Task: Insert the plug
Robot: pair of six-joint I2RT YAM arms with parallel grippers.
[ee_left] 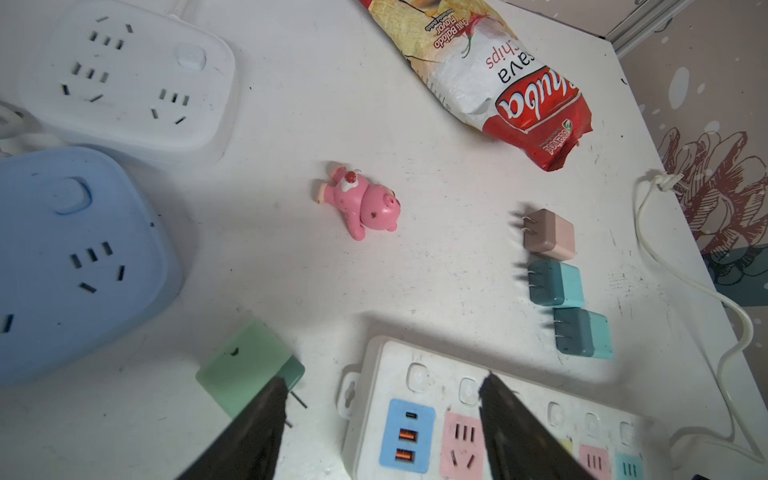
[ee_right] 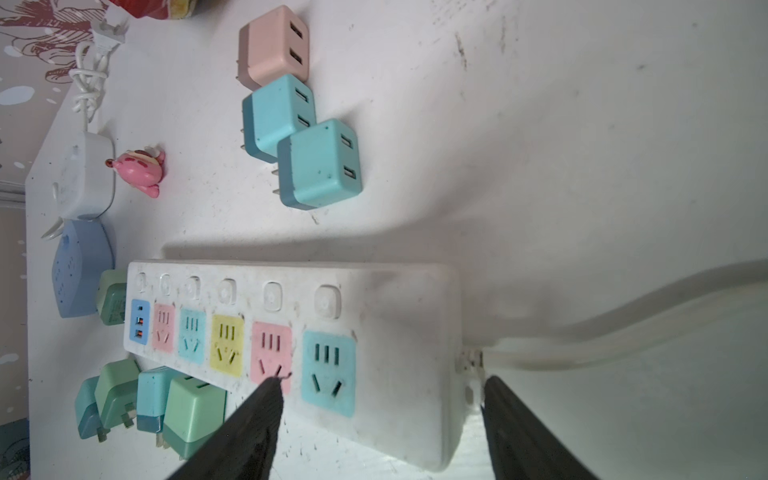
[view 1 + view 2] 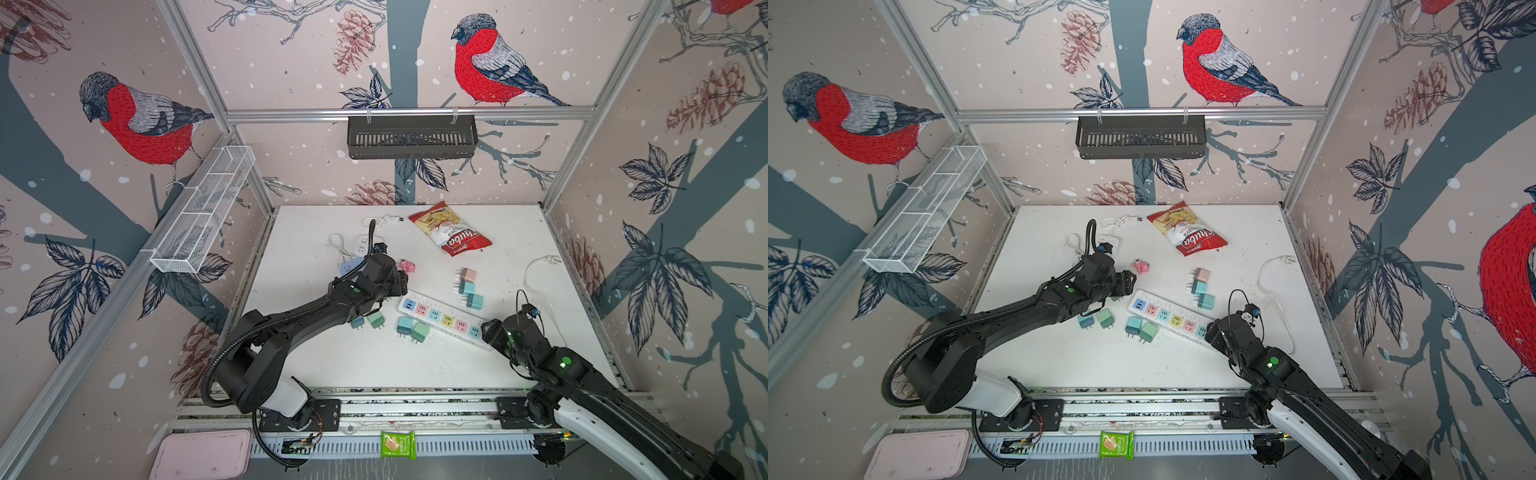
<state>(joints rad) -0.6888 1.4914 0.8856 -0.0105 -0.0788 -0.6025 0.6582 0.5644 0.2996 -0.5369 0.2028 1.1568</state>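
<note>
The white power strip [image 3: 444,318] with coloured sockets lies slantwise on the table. My left gripper [image 1: 384,390] hangs open over its USB end; one finger [image 1: 270,415] is beside a green plug [image 1: 245,365], the other over the pink socket [image 1: 463,440]. My right gripper [image 2: 380,384] is open astride the strip's cable end [image 2: 415,353], one finger by the pink socket and one past the end. Neither holds anything. A pink plug [image 3: 467,275] and two teal plugs [image 3: 473,300] lie behind the strip. Several green and teal plugs [image 3: 419,332] lie in front.
A chips bag [image 3: 451,228] and a pink toy [image 3: 407,266] lie behind the strip. A white socket block [image 1: 133,79] and a blue one [image 1: 70,257] sit at the back left. The strip's white cable [image 3: 540,282] loops along the right.
</note>
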